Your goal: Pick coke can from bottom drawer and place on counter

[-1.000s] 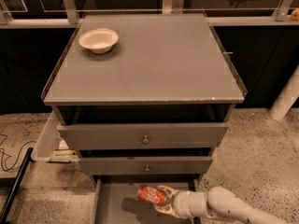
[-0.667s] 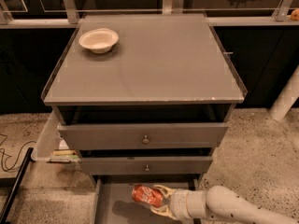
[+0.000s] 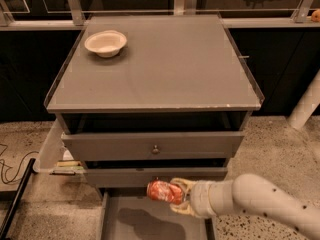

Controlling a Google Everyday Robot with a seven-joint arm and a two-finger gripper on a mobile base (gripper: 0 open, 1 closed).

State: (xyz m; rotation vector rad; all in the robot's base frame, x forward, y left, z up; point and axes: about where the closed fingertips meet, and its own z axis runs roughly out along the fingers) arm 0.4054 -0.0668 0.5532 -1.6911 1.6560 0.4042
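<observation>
The coke can (image 3: pixel 164 191) is red-orange and lies on its side in my gripper (image 3: pixel 176 198), held in the air above the open bottom drawer (image 3: pixel 120 224). The gripper is shut on the can, with pale fingers (image 3: pixel 182 185) wrapped around its right end. My white arm (image 3: pixel 260 200) reaches in from the lower right. The can's shadow falls on the drawer's flat grey floor. The counter (image 3: pixel 170 64) is the grey cabinet top above, with a thin clear rim.
A white bowl (image 3: pixel 105 43) sits at the counter's back left corner. Two upper drawers with a small round knob (image 3: pixel 156 148) face me. A black cable (image 3: pixel 7 169) and a dark bar (image 3: pixel 15 199) lie on the speckled floor at left. A white post (image 3: pixel 305 106) stands at right.
The gripper has lifted the can almost straight up, from just above the drawer floor to about level with the middle drawer's lower edge.
</observation>
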